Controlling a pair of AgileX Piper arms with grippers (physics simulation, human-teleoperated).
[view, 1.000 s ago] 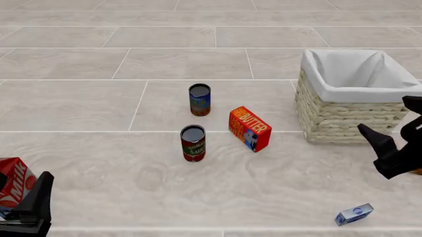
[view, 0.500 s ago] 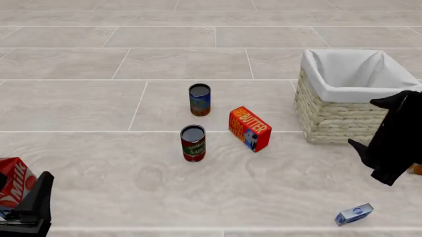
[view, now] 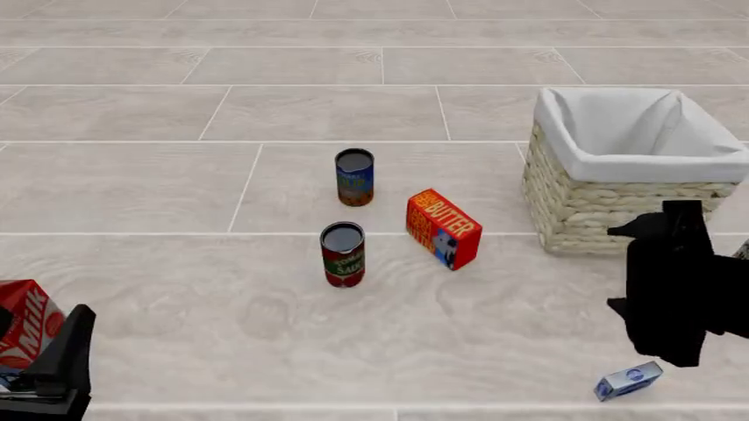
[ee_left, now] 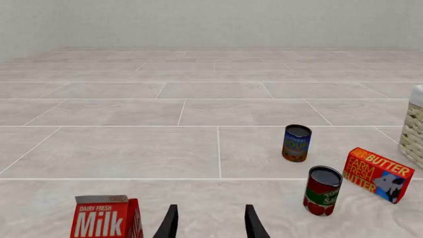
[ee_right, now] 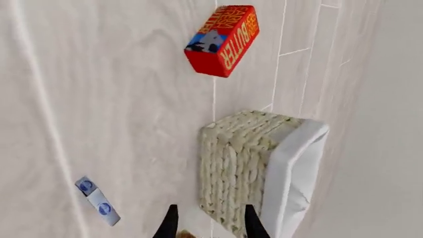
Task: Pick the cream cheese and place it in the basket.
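Cream cheese (view: 629,381): small light-blue and white box lying on the table at the near right, close to the front edge. Nothing touches it. In the right wrist view it (ee_right: 97,200) lies apart from the basket, two dark blue ovals showing on its face.

Basket (view: 630,203): woven wicker, white cloth lining folded over the rim, standing at the right side of the table, farther back than the cream cheese.

Right gripper (ee_right: 209,223): two dark fingers set apart with a gap between them, nothing held. In the front view the right arm (view: 673,289) is a dark mass hanging just above and behind the cream cheese, in front of the basket's near wall.

Left gripper (ee_left: 209,224): fingers parted, empty, low at the near left corner. A red milk carton (view: 24,321) stands just beside it.

Mid-table: butter box (view: 443,228), red-orange, tilted on an edge; a red tomato sauce can (view: 343,254) to its left; a blue can (view: 354,176) behind that one. All three stand apart from one another.
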